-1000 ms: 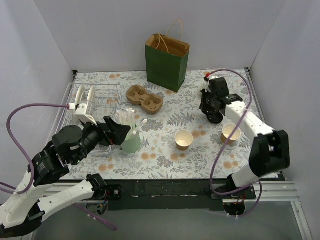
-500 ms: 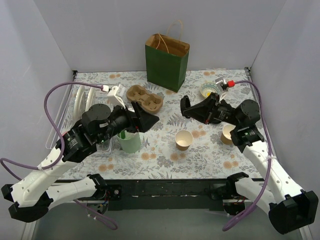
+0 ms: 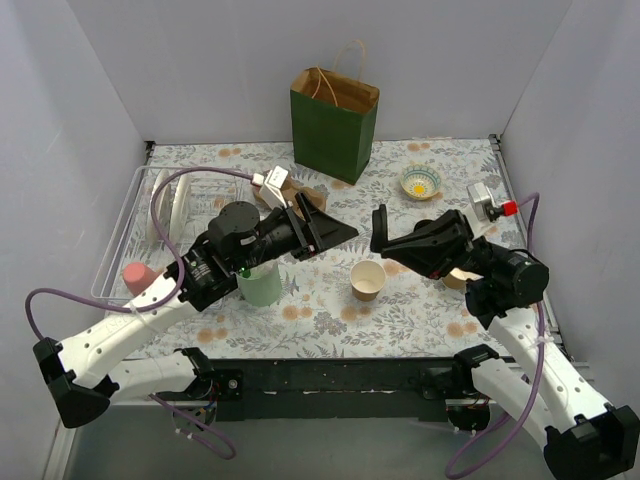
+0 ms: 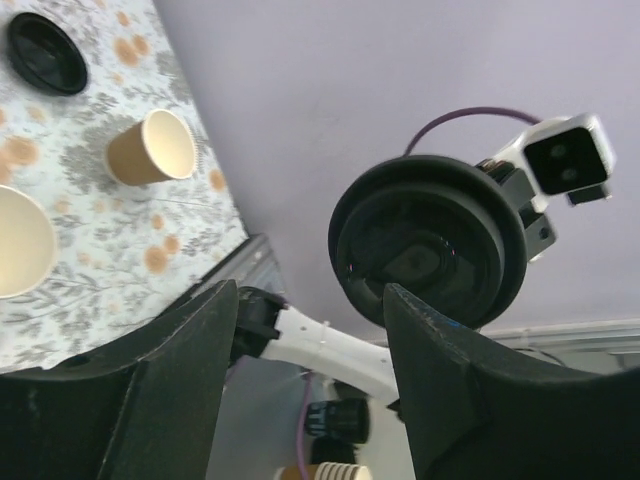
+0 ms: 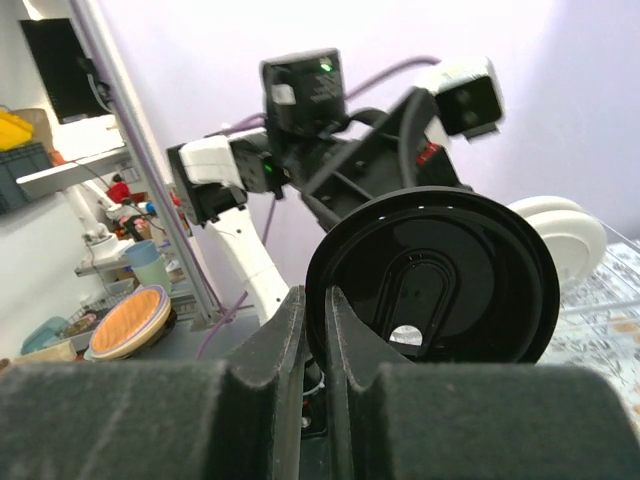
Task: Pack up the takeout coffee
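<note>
No cup with a lid on it shows in any view. My right gripper point(image 5: 315, 345) is shut on the rim of a round black plastic lid point(image 5: 440, 275) and holds it upright in the air above the table's middle point(image 3: 381, 229). My left gripper point(image 3: 340, 229) is open and empty, raised and facing the right one; the held lid point(image 4: 430, 240) hangs just beyond its fingers point(image 4: 180, 380). A lidless kraft cup point(image 3: 368, 279) stands below them. A second lidless cup point(image 3: 458, 277) is partly hidden behind my right arm. Another black lid point(image 4: 45, 65) lies on the table.
A green paper bag point(image 3: 335, 122) stands open at the back. A brown cup carrier point(image 3: 288, 188) is partly hidden by my left arm. A mint-green cup point(image 3: 262, 285) stands left of centre. A patterned bowl point(image 3: 421, 181) sits back right. A wire rack point(image 3: 150, 215) holds plates at left.
The left arm has swung in and the right one has risen, so the grippers now face each other above the middle. The right one carried the black lid upward.
</note>
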Motion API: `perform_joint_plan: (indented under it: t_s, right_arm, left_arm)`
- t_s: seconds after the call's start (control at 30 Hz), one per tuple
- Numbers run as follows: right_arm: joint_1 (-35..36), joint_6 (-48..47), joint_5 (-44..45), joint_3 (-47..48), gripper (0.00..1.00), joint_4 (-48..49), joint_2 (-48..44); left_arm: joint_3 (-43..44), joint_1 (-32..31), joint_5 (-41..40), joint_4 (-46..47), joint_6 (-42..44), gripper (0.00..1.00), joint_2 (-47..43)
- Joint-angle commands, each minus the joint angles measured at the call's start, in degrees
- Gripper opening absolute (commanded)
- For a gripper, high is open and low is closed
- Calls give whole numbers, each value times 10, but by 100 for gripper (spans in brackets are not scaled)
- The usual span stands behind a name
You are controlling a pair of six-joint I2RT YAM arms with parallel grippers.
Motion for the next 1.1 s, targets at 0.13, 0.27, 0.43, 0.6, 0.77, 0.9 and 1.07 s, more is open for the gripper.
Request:
perform_joint_plan:
  t_s: [0.13,0.27,0.43,0.6,0.77,0.9,1.07]
  right_arm:
    - [3,36,23,-26,16,133,-25]
    - [3,28,27,-29,16,132,-31]
    - [3,18,33,-38,16,123,-33]
    - [3,4,38,-51,15,120,-35]
    - [3,-17,42,-60,15,107,-37]
    - [3,-31,47,-67,15,102,-38]
    - [3,-36,49,-72,15,102,-34]
  left_arm:
    - [-59,0,66,186,-142,57,-7]
    - [-64,0,91,206,-172,54,15]
    - [-95,0,125,268,-212,50,27]
    - [-115,-1,145,301,-250,49,34]
    - [-137,-2,148,320,-269,49,30]
    - [-138,-1,155,330,-278,49,37]
    - [-139,-1,159,348,-289,49,54]
